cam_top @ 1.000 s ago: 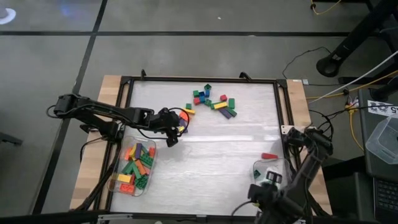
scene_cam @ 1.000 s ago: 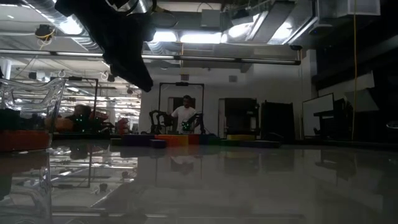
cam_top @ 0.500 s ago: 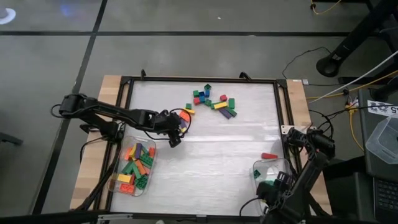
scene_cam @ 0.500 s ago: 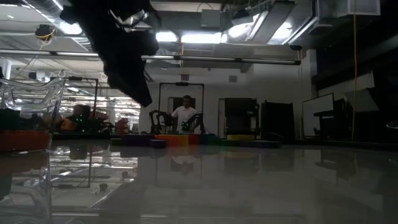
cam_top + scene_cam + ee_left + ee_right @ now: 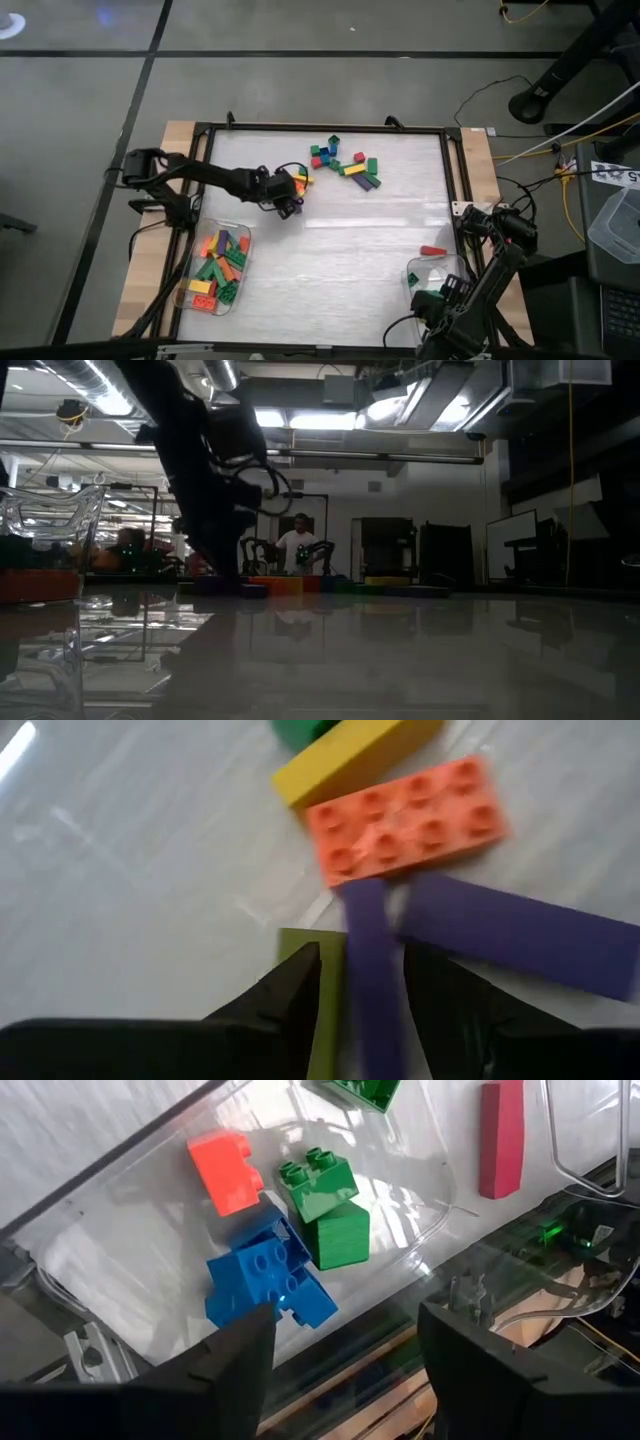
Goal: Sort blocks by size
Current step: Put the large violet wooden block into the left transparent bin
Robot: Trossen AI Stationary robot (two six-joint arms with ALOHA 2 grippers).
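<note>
My left gripper [image 5: 287, 197] is open and low over the table, at the near left edge of the loose blocks [image 5: 345, 165]. In the left wrist view its fingers stand on either side of a long purple brick [image 5: 368, 970]. An olive brick [image 5: 325, 990] lies by one finger. Just beyond are an orange brick [image 5: 405, 820], a yellow one [image 5: 355, 760] and a second purple one [image 5: 520, 935]. My right gripper [image 5: 345, 1345] hangs open over the clear tub [image 5: 432, 272] at the near right. That tub holds blue [image 5: 265, 1280], green [image 5: 325, 1205] and orange-red [image 5: 225, 1170] short bricks.
A clear tub [image 5: 213, 268] at the near left holds several long bricks. A red long brick [image 5: 432, 250] lies on the table just beyond the right tub. The black frame [image 5: 320, 128] rims the white table. The middle of the table is bare.
My left gripper has gone from beside the near-left tub toward the far edge and a little right. It has come down to the table at the loose blocks, and its fingers now straddle the purple brick.
</note>
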